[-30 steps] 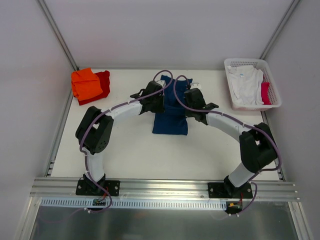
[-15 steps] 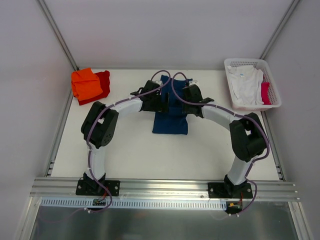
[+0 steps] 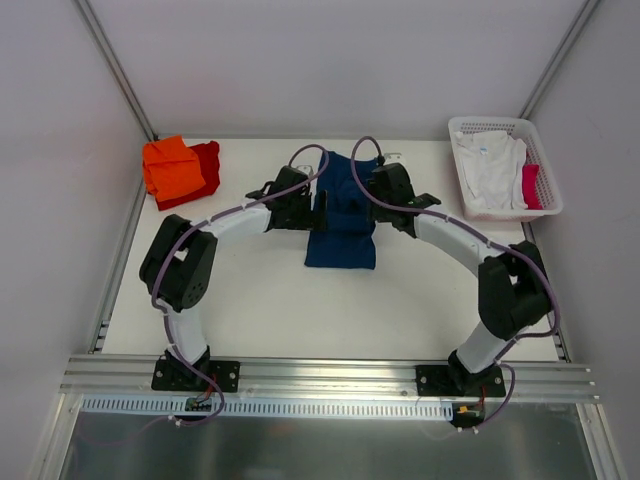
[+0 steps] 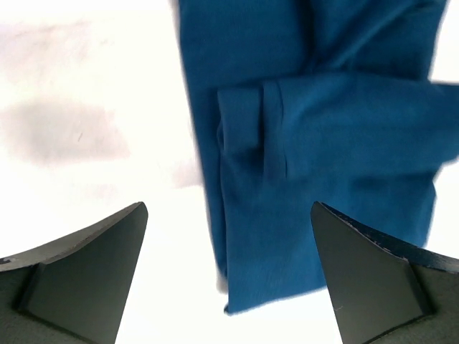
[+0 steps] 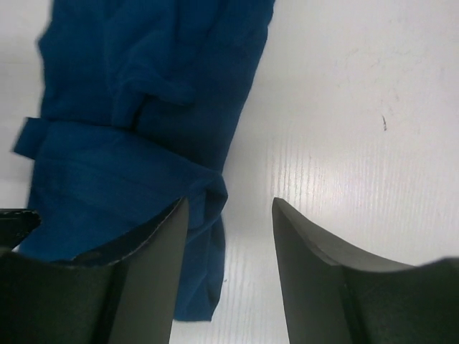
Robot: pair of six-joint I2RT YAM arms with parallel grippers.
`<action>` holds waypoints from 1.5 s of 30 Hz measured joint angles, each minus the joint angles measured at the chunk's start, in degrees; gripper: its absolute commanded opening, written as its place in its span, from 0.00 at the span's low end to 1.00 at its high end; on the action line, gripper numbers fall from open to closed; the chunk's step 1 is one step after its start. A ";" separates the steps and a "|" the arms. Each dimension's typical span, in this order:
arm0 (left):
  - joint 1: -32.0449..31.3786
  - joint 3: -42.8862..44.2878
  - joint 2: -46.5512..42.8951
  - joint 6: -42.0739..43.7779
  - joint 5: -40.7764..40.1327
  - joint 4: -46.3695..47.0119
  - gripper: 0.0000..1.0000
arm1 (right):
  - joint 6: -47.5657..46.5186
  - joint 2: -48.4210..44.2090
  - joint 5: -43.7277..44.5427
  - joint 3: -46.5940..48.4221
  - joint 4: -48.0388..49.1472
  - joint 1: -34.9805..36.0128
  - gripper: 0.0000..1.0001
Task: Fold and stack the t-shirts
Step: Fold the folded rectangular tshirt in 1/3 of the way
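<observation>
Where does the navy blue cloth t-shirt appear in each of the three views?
Top external: the navy blue cloth t-shirt lies at the centre of the frame.
Left wrist: it covers the centre and right.
Right wrist: it fills the upper left, running down toward the bottom.
Shared landmark: the white tabletop beside it.

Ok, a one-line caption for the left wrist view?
Left hand open over an edge of the folded blue t-shirt on the white table.

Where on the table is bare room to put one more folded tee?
Free: the near strip between navy tee and arm bases. Smaller: the patch between orange tee and left arm. Crowded: the middle, where left claw and right claw flank that tee.
</observation>
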 measured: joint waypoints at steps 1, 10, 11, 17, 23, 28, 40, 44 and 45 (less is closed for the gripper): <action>0.00 -1.20 -1.64 -0.22 -0.13 0.11 0.99 | -0.02 -1.64 0.02 -0.24 -0.09 0.28 0.53; 0.00 -9.62 -11.93 -2.56 -1.11 0.52 0.99 | 0.74 -9.27 -0.22 -2.51 -0.66 6.45 0.00; 0.00 -10.34 -11.93 -2.93 -1.14 0.57 0.99 | 0.87 -8.96 -0.37 -2.62 -0.87 7.04 0.00; 0.00 -13.22 -11.23 -5.35 -1.03 0.09 0.99 | 1.66 -5.46 -2.03 -2.71 -0.87 8.09 0.00; 0.00 -13.22 -7.61 -7.19 -0.28 1.16 0.99 | 2.25 -0.87 -3.74 -2.69 -0.70 8.11 0.00; 0.00 -13.35 -6.69 -8.35 0.15 2.64 0.99 | 2.89 2.86 -5.22 -2.23 0.00 8.11 0.00; 1.33 -17.20 -9.25 -8.83 -1.62 5.29 0.99 | 3.74 9.16 -7.58 1.07 2.03 8.11 0.00; 2.27 -18.67 -10.56 -8.81 -2.49 5.25 0.99 | 3.67 10.75 -7.63 2.69 2.19 8.11 0.00; 2.29 -18.95 -10.82 -8.81 -2.62 5.25 0.99 | 3.56 11.23 -7.63 3.21 2.21 8.09 0.00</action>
